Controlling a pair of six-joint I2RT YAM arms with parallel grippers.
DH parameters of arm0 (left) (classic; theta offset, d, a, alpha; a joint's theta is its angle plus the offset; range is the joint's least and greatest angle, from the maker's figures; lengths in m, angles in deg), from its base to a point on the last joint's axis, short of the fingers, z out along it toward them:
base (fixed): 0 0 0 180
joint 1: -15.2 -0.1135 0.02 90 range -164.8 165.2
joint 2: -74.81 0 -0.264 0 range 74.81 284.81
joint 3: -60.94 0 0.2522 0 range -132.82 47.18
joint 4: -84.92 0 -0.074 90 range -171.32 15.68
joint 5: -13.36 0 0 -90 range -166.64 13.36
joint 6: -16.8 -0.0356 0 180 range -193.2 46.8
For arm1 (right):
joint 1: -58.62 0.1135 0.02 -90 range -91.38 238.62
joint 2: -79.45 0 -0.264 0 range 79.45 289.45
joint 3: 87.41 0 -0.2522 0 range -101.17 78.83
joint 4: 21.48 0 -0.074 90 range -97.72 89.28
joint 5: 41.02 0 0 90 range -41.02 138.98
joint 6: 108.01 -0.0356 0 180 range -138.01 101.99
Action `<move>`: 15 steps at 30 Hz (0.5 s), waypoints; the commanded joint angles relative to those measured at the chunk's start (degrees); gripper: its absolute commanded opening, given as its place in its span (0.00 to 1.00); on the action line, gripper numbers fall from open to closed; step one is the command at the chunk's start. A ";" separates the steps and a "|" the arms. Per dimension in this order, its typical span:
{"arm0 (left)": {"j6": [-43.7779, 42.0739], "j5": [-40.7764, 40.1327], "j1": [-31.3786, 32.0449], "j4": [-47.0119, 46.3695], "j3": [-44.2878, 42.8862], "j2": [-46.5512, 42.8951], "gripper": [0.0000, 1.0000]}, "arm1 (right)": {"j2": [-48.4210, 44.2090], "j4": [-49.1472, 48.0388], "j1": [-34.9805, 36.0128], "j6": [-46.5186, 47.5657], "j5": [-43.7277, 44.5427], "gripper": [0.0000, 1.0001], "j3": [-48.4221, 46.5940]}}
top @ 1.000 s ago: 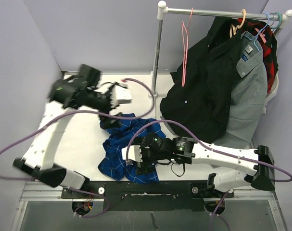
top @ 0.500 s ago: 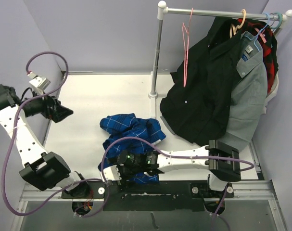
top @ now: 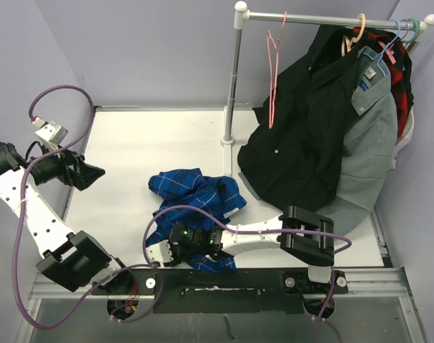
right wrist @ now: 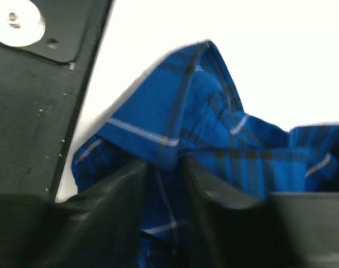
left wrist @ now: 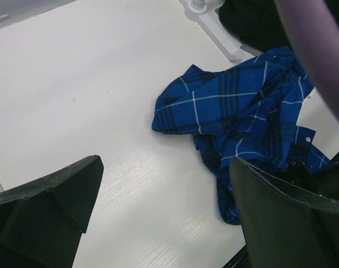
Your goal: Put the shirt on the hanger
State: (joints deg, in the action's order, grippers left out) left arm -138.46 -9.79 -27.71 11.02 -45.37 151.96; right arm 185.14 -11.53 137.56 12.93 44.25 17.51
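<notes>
You see clothes rack (top: 324,20) at far right: chrome upright, white knob ends, foot on white table (top: 159,139). Black jacket (top: 302,128) hangs nearest you, hem touching the tabletop. Grey collared shirt (top: 370,136) just beside it, red-black plaid garment (top: 401,64) behind. Cream hanger (top: 351,36) and blue hanger (top: 410,28) hooked on bar.

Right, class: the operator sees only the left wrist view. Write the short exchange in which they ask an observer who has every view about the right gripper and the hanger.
Operator: I see the shirt crumpled on the table. Is the right gripper on it?
Observer: Yes. The right gripper has a fold of the shirt pinched between its fingers.
Operator: And where is the hanger?
Observer: The pink hanger hangs bare on the rail, left of the black garment.
</notes>
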 commanded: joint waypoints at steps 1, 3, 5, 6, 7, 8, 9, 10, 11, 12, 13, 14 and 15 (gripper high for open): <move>-1.15 3.23 -1.71 6.76 1.76 -0.85 0.98 | -1.31 -4.97 -1.82 -2.92 3.99 0.12 -1.67; -1.10 3.37 -1.82 6.72 3.11 -1.42 0.98 | -3.17 -5.46 -2.84 -4.56 3.86 0.00 -1.49; -1.12 3.41 -1.82 6.73 4.16 -1.59 0.98 | -5.45 -5.89 -3.80 -5.55 3.46 0.00 -1.35; -1.06 3.40 -1.82 6.73 4.41 -1.56 0.98 | -7.10 -6.05 -4.43 -6.06 3.35 0.00 -1.28; -0.96 3.43 -1.82 6.72 4.62 -1.44 0.98 | -8.40 -6.30 -5.16 -6.89 3.22 0.00 -1.15; -0.74 3.57 -1.82 6.72 4.89 -1.37 0.98 | -10.02 -6.68 -6.16 -7.99 2.83 0.00 -0.86; -0.49 3.75 -1.78 6.73 5.11 -1.30 0.98 | -11.82 -7.35 -7.43 -9.32 2.40 0.00 -0.24; -0.16 3.99 -1.69 6.76 5.37 -1.30 0.98 | -13.71 -8.25 -8.80 -11.02 1.90 0.00 0.57; 0.11 4.18 -1.28 6.72 5.76 -1.40 0.98 | -15.77 -9.30 -10.43 -12.65 1.43 0.00 1.72; 0.39 4.13 -0.15 6.72 6.31 -1.57 0.98 | -17.90 -10.55 -11.97 -14.61 1.32 0.00 3.15; 0.61 3.85 1.79 6.73 7.08 -1.88 0.98 | -20.36 -12.02 -13.85 -16.49 1.12 0.00 4.53; 0.79 3.37 4.34 6.79 8.11 -2.29 0.98 | -22.59 -13.02 -15.66 -18.26 0.86 0.00 6.13; 0.83 2.95 7.44 6.66 9.30 -2.84 0.98 | -24.75 -14.06 -17.88 -20.08 0.67 0.00 7.71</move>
State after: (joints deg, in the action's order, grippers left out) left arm -137.89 -8.72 -27.34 10.97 -38.81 151.85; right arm 169.38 -16.73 125.93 1.39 45.50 21.22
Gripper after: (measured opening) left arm 0.979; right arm 0.022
